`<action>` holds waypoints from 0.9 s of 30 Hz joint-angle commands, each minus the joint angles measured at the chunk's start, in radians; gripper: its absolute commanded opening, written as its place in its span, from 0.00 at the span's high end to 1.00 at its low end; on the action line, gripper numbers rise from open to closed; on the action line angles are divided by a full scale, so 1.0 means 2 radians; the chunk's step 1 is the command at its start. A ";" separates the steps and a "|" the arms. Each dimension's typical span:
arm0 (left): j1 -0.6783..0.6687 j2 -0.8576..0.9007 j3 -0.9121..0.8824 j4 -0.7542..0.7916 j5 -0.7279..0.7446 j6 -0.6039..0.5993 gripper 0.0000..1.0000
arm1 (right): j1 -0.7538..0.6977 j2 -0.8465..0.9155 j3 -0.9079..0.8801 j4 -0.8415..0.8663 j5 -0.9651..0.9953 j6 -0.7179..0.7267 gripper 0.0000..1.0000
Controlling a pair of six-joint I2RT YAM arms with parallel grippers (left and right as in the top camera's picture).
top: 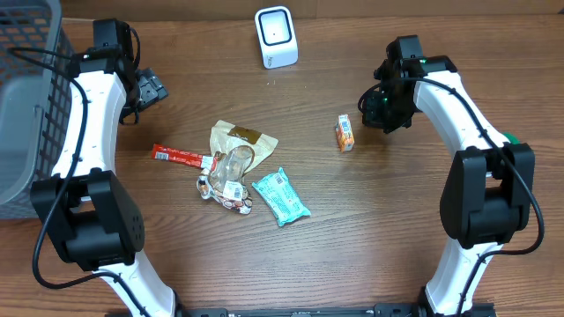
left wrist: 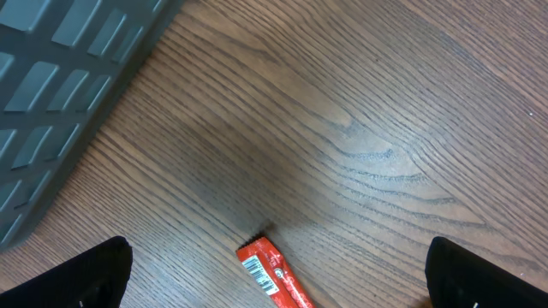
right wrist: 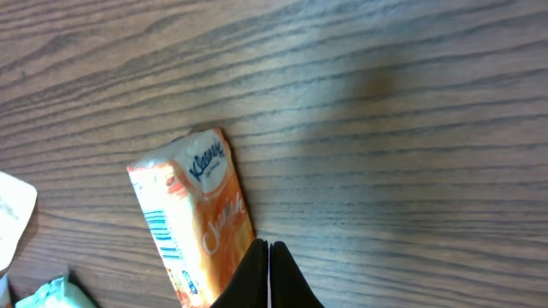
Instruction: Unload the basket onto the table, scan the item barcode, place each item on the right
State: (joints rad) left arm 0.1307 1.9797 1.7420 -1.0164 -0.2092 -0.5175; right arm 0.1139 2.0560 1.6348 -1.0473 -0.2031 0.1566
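Observation:
An orange Kleenex tissue pack (top: pixel 345 133) lies on the wooden table right of centre, its blue barcode side (right wrist: pixel 163 231) facing up-left in the right wrist view. My right gripper (top: pixel 374 110) (right wrist: pixel 269 257) is shut with nothing between its fingers, its tips just beside the pack's right edge (right wrist: pixel 193 214). The white scanner (top: pixel 276 36) stands at the back centre. My left gripper (top: pixel 150 88) (left wrist: pixel 278 287) is open above the table, with the end of a red snack bar (left wrist: pixel 272 274) in its wrist view, its barcode showing.
A grey basket (top: pixel 26 106) (left wrist: pixel 60 77) stands at the far left. The red bar (top: pixel 181 157), a tan pouch (top: pixel 242 136), a clear crumpled bag (top: pixel 231 172) and a teal packet (top: pixel 280 195) (right wrist: pixel 56 295) lie in the middle.

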 commanded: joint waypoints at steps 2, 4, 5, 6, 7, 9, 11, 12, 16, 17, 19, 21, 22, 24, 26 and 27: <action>-0.004 -0.003 0.011 0.000 0.002 -0.003 0.00 | 0.002 -0.008 -0.003 0.003 -0.014 0.000 0.96; -0.004 -0.003 0.011 0.000 0.002 -0.003 0.00 | 0.002 -0.008 -0.003 0.003 -0.014 0.000 0.96; -0.004 -0.003 0.011 0.000 0.002 -0.003 0.00 | 0.002 -0.008 -0.003 0.003 -0.014 0.000 0.96; -0.004 -0.003 0.011 0.000 0.002 -0.003 0.00 | 0.002 -0.008 -0.003 0.003 -0.014 0.000 0.96; -0.004 -0.003 0.011 0.000 0.002 -0.003 0.00 | 0.002 -0.008 -0.003 0.003 -0.014 0.001 0.96; -0.004 -0.003 0.011 0.000 0.002 -0.003 0.00 | 0.002 -0.008 -0.004 0.003 -0.014 0.002 0.96; -0.004 -0.003 0.011 0.000 0.002 -0.003 0.00 | 0.002 -0.008 -0.009 0.006 -0.025 0.005 0.96; -0.004 -0.003 0.011 0.000 0.002 -0.003 0.00 | 0.002 -0.008 -0.014 0.011 -0.029 0.006 0.96; -0.004 -0.003 0.011 0.000 0.002 -0.003 0.00 | 0.002 -0.008 -0.036 0.031 -0.036 0.019 0.96; -0.004 -0.003 0.011 0.000 0.002 -0.003 0.00 | 0.002 -0.008 -0.040 0.035 -0.041 0.020 0.96; -0.004 -0.003 0.011 0.000 0.002 -0.003 0.00 | 0.002 -0.008 -0.048 0.043 -0.054 0.019 0.96; -0.004 -0.003 0.011 0.000 0.002 -0.003 0.00 | 0.002 -0.008 -0.051 0.047 -0.066 0.019 0.96; -0.004 -0.003 0.011 0.000 0.002 -0.003 0.00 | 0.002 -0.008 -0.052 0.049 -0.071 0.019 0.96; -0.004 -0.003 0.011 0.000 0.002 -0.003 0.00 | 0.002 -0.008 -0.052 0.048 -0.078 0.019 0.96; -0.004 -0.003 0.011 0.000 0.002 -0.003 0.00 | 0.002 -0.008 -0.052 0.048 -0.079 0.019 0.96; -0.004 -0.003 0.011 0.000 0.002 -0.003 0.00 | 0.002 -0.008 -0.052 0.048 -0.079 0.019 0.96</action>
State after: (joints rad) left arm 0.1307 1.9797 1.7420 -1.0164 -0.2092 -0.5175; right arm 0.1139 2.0560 1.5379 -0.9569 -0.3309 0.1875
